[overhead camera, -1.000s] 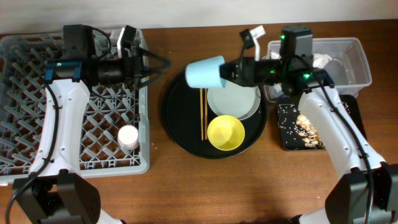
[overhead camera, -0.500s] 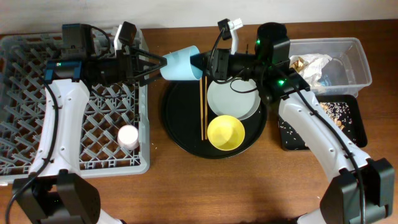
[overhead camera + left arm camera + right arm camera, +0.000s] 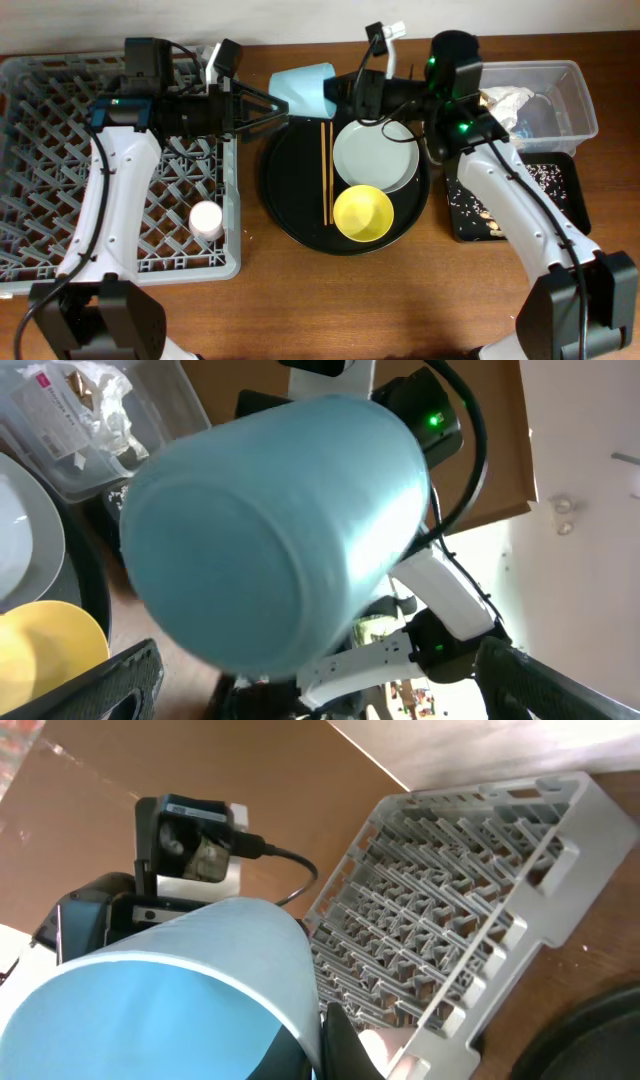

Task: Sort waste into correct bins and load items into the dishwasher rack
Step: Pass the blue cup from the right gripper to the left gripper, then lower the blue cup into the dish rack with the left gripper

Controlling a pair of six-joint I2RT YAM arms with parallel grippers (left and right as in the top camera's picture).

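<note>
The task looks about half done. The dishwasher rack [image 3: 40, 150], the largest thing on the table, holds only the pink cup [image 3: 206, 219], which stands near its front right corner; nothing else is seen in it. The round black tray [image 3: 275, 190] in the middle carries what is not yet loaded: the grey-green plate [image 3: 375, 155], the yellow bowl [image 3: 363, 213] just in front of it, and the chopsticks [image 3: 327, 175] lying along the left side. No waste is seen on this tray, so the sorting seems finished. The clear tub [image 3: 575, 95] at the back right holds the crumpled napkins [image 3: 505, 100], and the shallow black tray [image 3: 452, 200] just in front of it holds the scraps [image 3: 545, 176] with rice-like grains. The light blue cup [image 3: 303, 90] is in the air on its side, above the back left rim of the round tray, between the two arms. The right gripper [image 3: 335, 95] pinches it at the mouth end, while the left gripper [image 3: 275, 108] has its fingers spread wide just beside the cup's bottom, apparently for a handover toward the rack
</note>
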